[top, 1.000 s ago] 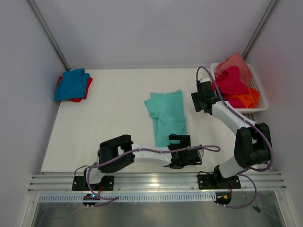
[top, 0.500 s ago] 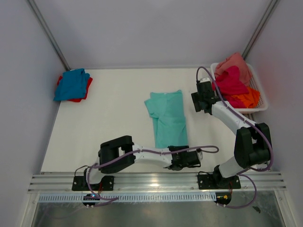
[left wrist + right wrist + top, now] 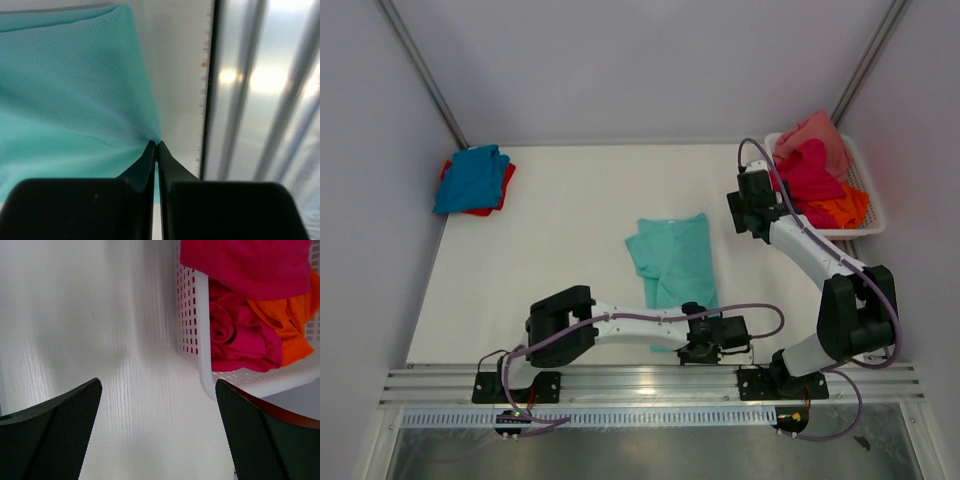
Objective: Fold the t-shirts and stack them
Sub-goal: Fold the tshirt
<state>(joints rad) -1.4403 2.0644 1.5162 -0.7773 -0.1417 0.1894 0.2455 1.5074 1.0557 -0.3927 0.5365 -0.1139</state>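
**Top external view.** The mint-teal t-shirt (image 3: 672,260) lies folded lengthwise into a strip at the middle of the tabletop (image 3: 560,250), its short end reaching toward the near edge. The left gripper (image 3: 698,342) sits at that near end, right of centre along the near edge. The right gripper (image 3: 748,212) hangs above bare tabletop, just beside the white mesh basket (image 3: 869,188) at the far right corner. The basket holds a magenta t-shirt (image 3: 810,168), an orange t-shirt (image 3: 842,208) and a salmon-pink t-shirt (image 3: 817,130). A blue t-shirt (image 3: 470,177) lies on a red t-shirt (image 3: 504,190) at the far left corner.

**Left wrist view.** The jaws are pressed together on the near hem of the mint-teal t-shirt. Creases fan out from the pinch. The aluminium rail (image 3: 260,100) runs along the tabletop's near edge just beside it.

**Right wrist view.** The jaws stand wide apart with nothing between them. The basket wall lies to one side.

**Step in hand.** Judged: crosswise fold of the strip, with the near hem just secured.

**Next move.** Lift the pinched hem clear of the tabletop, carry it toward the far end, lay it flat on the cloth, then release. Move slowly, since only one point of the hem is held and the corners may drag or twist.
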